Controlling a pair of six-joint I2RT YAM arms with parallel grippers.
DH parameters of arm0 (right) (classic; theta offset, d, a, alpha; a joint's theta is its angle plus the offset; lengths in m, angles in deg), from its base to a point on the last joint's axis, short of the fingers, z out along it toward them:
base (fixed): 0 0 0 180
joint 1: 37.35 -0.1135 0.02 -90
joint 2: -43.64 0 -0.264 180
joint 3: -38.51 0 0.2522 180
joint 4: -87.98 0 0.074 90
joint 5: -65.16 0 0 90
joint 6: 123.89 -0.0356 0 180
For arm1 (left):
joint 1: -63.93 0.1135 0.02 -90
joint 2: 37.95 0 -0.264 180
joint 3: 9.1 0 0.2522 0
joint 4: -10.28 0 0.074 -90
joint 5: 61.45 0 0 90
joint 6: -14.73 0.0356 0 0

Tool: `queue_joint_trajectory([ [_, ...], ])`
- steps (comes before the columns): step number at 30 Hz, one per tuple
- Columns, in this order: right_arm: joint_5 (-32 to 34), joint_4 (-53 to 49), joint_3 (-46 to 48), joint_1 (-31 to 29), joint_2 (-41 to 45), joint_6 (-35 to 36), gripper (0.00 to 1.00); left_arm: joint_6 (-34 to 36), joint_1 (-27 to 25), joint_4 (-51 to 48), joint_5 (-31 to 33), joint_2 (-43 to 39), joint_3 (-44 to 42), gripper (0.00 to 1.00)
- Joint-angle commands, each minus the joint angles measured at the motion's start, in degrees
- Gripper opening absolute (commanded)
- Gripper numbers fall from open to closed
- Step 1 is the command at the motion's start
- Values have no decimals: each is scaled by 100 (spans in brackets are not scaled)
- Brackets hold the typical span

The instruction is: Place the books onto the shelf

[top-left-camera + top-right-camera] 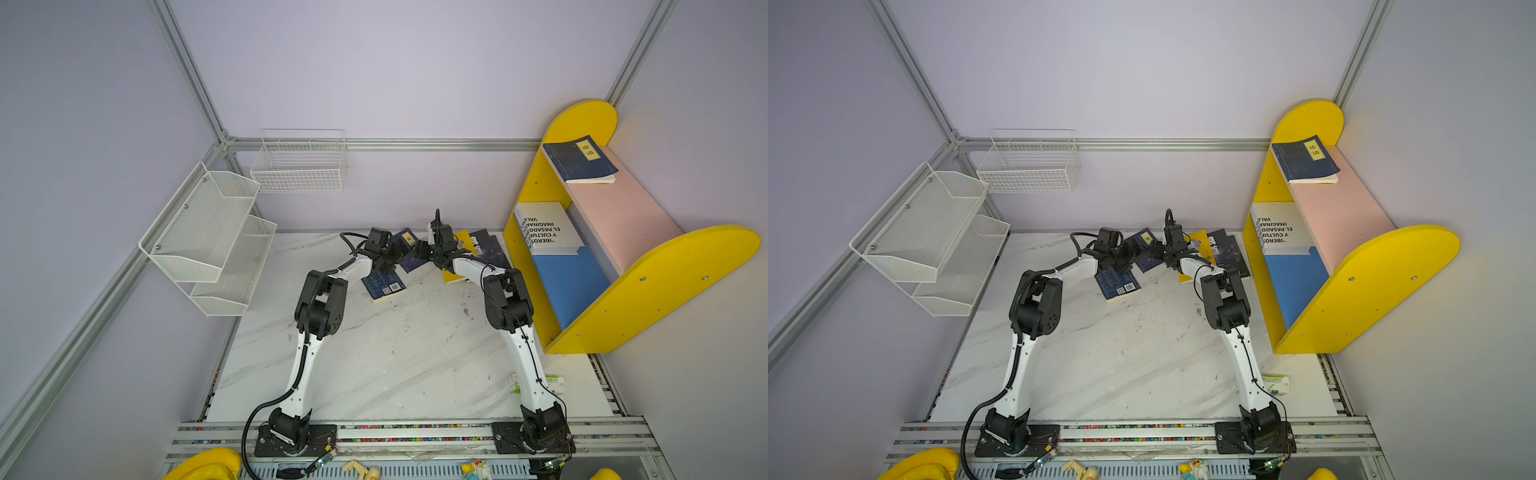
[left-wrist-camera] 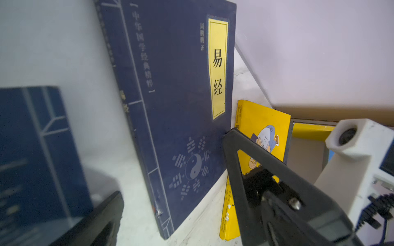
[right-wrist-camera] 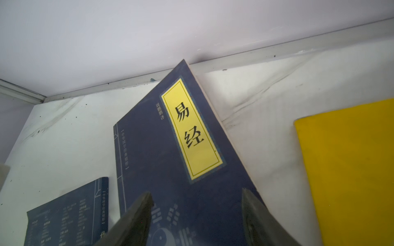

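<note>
Navy paperback (image 1: 409, 243) with a yellow label lies on the table (image 1: 374, 365) at centre frame in both top views, between the left gripper (image 1: 395, 254) and right gripper (image 1: 423, 249). Two books lie on the shelf (image 1: 648, 286) at right, a navy book (image 1: 579, 160) and a white book (image 1: 548, 228); at least four lie on the table. Left wrist view: jaws wide apart, empty. Right wrist view: jaws spread over the cover, pinching nothing. Light, floppy, slick, I judge; grip the stiffer spine edge.
</note>
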State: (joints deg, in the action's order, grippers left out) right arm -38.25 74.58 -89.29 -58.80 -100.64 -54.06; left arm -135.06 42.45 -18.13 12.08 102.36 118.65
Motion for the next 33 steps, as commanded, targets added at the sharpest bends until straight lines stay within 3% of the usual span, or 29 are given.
queue_joint_trajectory([
  [1,-540,-453,273,19,3,90,67,503,-80,-1610,654,298,950,100],
  [7,-1346,-197,1281,-4,630,94,66,668,-65,-2233,1474,176,702,100],
  [11,-882,374,1984,25,1348,60,66,674,-33,-2104,1366,144,571,99],
  [17,296,494,1329,215,1121,202,67,424,-47,-1632,774,376,811,100],
  [24,-133,-401,-430,370,-315,129,66,241,-67,-1604,814,453,862,99],
  [33,-995,-827,-340,303,-431,476,62,189,-43,-1409,449,521,725,100],
])
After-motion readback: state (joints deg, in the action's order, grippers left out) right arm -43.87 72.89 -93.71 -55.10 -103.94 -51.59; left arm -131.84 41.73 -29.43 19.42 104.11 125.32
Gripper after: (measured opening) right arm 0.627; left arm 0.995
